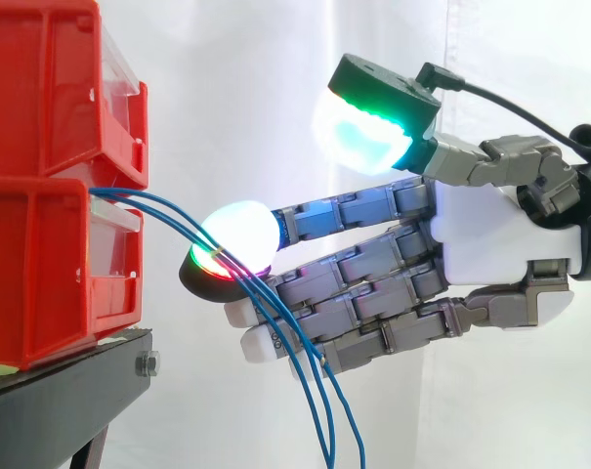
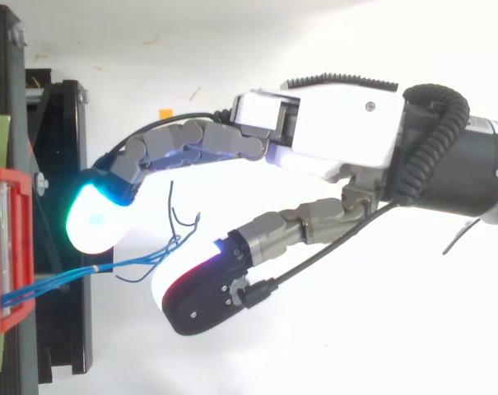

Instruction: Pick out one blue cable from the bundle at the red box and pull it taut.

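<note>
A white curtain (image 1: 256,59) hangs behind the work. At the left, two red bins are stacked on a black stand (image 1: 70,391). The bundle of blue cables (image 1: 153,205) comes out where the upper bin (image 1: 41,88) meets the red box (image 1: 41,283) below it. From there it arcs to the right, then drops past the bottom edge of the side view.

The hand (image 1: 490,244) reaches in from the right with its fingers straight and its thumb (image 1: 368,127) lifted well apart from them. It is released and grasps nothing. The strands cross the glowing fingertip (image 1: 238,233) nearest the bins and appear to touch it. In the top view they run into the gap between the fingers and the thumb.

The step in hand looks like singling out one strand. The strands lie close together at the fingertip, and the pads are thick, so a plain close of the thumb would likely trap more than one. It seems better to slide the fingertip under the outermost strand, where the cables fan apart, and only then bring the thumb down on it. The pull should then run level and straight away from the box.

There is little room forward, because the box front and the stand's edge are near the fingertips. The space to the right and below is open, so the pull can go that way.
</note>
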Controlling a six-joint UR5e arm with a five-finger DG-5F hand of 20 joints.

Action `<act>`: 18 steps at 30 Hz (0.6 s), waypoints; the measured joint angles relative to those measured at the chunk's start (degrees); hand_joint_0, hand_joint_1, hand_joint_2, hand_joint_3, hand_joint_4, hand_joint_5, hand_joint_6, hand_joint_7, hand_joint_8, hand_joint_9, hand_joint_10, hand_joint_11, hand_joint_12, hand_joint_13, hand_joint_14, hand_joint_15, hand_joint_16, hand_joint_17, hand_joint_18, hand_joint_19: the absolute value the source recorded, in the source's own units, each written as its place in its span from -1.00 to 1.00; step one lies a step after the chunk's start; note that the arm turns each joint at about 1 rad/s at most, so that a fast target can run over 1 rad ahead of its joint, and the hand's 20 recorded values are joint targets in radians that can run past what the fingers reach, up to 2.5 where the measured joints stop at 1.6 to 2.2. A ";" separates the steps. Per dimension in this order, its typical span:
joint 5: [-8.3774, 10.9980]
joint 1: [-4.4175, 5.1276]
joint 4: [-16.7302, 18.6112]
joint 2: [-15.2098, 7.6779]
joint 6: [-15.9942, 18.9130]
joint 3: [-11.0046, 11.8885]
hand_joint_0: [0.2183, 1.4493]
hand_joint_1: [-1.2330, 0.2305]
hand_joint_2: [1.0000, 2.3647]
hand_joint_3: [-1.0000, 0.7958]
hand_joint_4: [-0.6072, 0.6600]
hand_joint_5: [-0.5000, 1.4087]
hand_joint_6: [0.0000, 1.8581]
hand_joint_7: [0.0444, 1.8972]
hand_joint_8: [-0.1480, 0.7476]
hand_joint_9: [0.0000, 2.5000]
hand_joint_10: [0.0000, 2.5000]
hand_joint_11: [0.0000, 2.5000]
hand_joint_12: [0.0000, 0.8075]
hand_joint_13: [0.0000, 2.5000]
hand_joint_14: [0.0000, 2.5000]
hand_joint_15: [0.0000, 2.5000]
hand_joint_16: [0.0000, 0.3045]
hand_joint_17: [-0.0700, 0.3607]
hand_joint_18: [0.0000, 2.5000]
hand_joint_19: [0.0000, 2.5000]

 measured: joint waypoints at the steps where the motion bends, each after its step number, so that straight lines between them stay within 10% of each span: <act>1: 0.08 0.08 0.02 -0.05 -0.03 0.02 -0.57 -0.09 -1.00 -0.44 0.24 -0.72 -0.46 -0.26 -0.13 -0.69 -1.00 -0.93 -0.20 -0.73 -0.99 -0.80 -0.69 -0.19 -0.86 -0.72; 18: -0.01 1.25 2.70 -4.35 1.30 0.74 -0.53 -0.05 -1.00 -0.44 0.24 -0.70 -0.46 -0.21 -0.12 -0.64 -1.00 -0.87 -0.20 -0.69 -0.99 -0.77 -0.70 -0.20 -0.82 -0.69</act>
